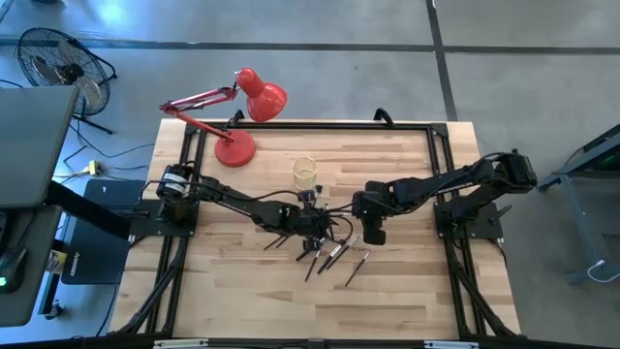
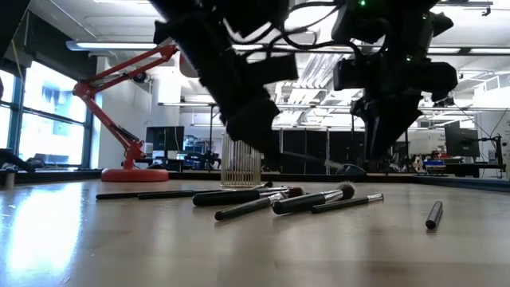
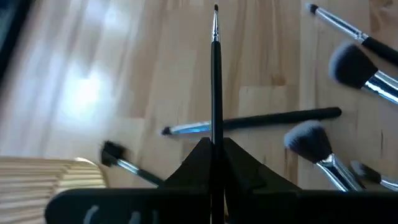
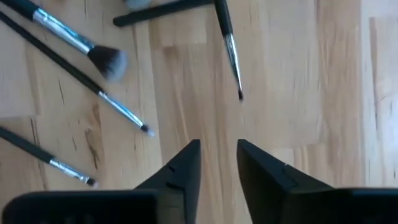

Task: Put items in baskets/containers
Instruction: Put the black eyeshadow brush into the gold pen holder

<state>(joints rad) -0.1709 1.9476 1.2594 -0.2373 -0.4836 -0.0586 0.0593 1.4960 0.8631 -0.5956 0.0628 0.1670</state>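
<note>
Gripping brush [image 3: 216, 93] — left hand [image 3: 214, 149]; right hand [image 4: 217, 163] parted.

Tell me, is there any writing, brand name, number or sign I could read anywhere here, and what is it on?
None can be read.
Brushes: no lettering shows on the handles.
Gold wire cup: plain, no label.
Red lamp: no marking shows.
Arms and the left end effector, shut on a thin brush: no legible text.
Room behind the table in the low view: any signs or screens are too small and blurred to read.
</note>
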